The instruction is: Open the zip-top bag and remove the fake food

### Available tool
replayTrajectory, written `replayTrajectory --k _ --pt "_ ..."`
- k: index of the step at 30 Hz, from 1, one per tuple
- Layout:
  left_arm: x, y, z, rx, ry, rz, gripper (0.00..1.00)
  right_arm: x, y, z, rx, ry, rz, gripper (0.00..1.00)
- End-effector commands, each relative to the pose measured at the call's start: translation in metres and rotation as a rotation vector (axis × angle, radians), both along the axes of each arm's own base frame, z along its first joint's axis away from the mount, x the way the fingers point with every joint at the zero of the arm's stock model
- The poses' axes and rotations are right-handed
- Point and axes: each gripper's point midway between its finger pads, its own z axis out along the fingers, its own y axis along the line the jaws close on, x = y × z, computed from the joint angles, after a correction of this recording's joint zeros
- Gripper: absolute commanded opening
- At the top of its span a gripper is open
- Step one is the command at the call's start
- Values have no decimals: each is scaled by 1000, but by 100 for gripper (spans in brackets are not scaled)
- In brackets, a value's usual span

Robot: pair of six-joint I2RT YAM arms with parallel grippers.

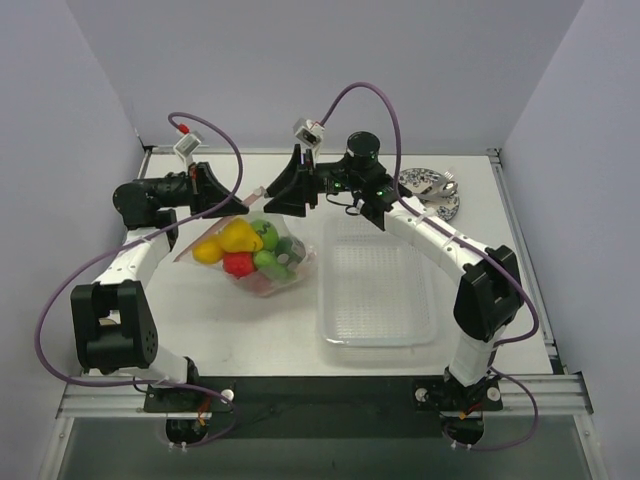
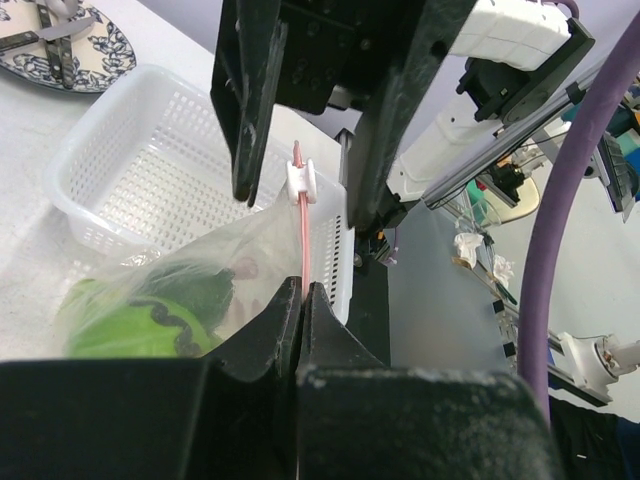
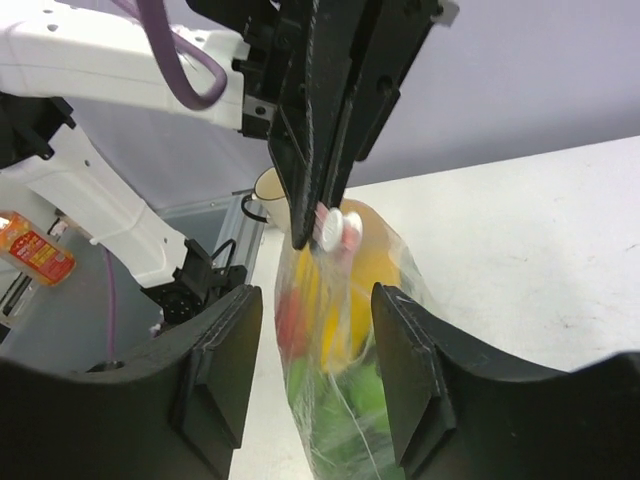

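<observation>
While tight on the zip-top bag point(image 1: 250, 255), left gripper point(image 2: 303, 292) — right gripper point(image 3: 315, 292) wide by its slider point(image 2: 301, 180) — tray point(image 1: 375, 330) alongside.

bag point(image 1: 298, 264) held up over desk point(image 1: 250, 335) left of centre, food point(image 1: 240, 238) inside it, tray point(image 1: 376, 341) just beside on its right, plate point(image 1: 418, 180) behind tray near far right edge

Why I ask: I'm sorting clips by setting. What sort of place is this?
Likely a robotics lab test cell, not a kitchen: plain grey walls box in a white table, two arms are bolted to a metal rail, and the zip-top bag holds fake food.
</observation>
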Motion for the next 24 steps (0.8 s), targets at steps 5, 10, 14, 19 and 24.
replayTrajectory --k 5,10,14,19,24 --pt "-29 4 -1 137 -390 -71 0 -7 9 35 87 -86 51 36" --pt "-30 3 2 136 -397 -71 0 -7 8 26 75 -71 46 40" --pt "-30 3 1 136 -396 -70 0 -8 10 24 73 -65 51 40" --pt "-31 3 3 137 -399 -69 0 -10 14 19 69 -57 62 39" --pt "-31 3 3 137 -400 -69 0 -14 18 14 60 -42 74 32"
